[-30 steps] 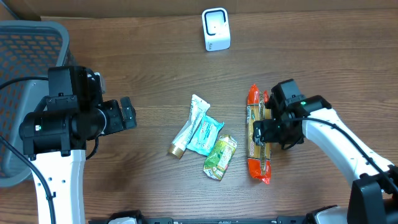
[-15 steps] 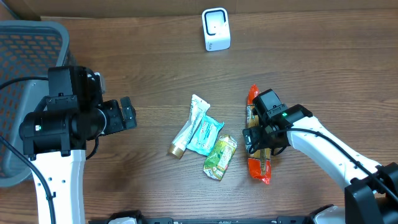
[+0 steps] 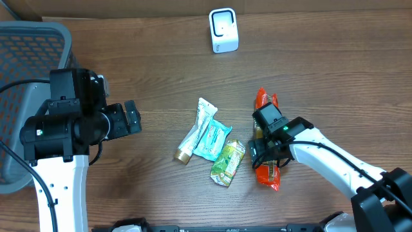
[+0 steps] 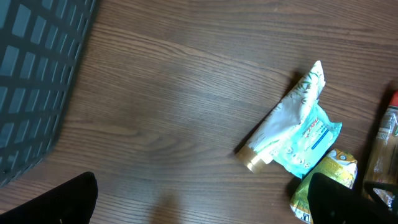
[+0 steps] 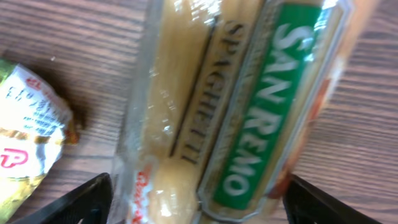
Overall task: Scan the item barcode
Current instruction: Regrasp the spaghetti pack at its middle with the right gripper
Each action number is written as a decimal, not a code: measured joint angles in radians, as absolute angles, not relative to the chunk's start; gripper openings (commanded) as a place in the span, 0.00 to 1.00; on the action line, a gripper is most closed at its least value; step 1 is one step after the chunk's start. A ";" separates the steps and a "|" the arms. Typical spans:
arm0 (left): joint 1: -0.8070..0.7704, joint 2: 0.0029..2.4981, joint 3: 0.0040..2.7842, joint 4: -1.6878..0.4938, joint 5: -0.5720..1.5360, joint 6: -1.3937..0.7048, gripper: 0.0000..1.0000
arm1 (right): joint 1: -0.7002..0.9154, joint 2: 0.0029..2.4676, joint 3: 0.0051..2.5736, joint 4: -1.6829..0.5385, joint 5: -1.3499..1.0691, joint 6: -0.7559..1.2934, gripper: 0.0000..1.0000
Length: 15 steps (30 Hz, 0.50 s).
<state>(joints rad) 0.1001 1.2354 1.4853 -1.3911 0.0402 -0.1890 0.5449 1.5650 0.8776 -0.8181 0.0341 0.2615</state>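
Left fingers (image 4: 65, 202) wide apart; right fingers (image 5: 78, 202) spread too, wrist angled downward.

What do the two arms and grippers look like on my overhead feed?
Both have white links, black joint housings and black fingers. The left arm has a bulky black wrist and loose black cables; the right arm a thin black cable and a green light.

Spaghetti pack (image 3: 268, 175): orange-red ends, clear window, green label, white lettering. Table (image 3: 148, 71): brown woodgrain. Scanner (image 3: 223, 30): white. Basket (image 3: 26, 51): grey lattice. Tube (image 3: 196, 129): white, gold cap. Pouch (image 3: 212, 138): teal-white. Packet (image 3: 228, 162): green-yellow.
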 measured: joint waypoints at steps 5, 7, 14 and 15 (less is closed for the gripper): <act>0.100 1.235 1.485 -1.391 0.040 -0.189 1.00 | 0.580 1.565 0.877 -0.825 0.035 0.269 0.93; 0.100 1.235 1.485 -1.391 0.040 -0.189 1.00 | 0.588 1.565 0.877 -0.827 0.035 0.281 0.92; 0.100 1.235 1.485 -1.391 0.040 -0.189 0.99 | 0.591 1.565 0.866 -0.807 0.067 0.321 0.86; 0.100 1.235 1.485 -1.391 0.041 -0.189 0.99 | 0.591 1.565 0.857 -0.796 0.069 0.323 0.85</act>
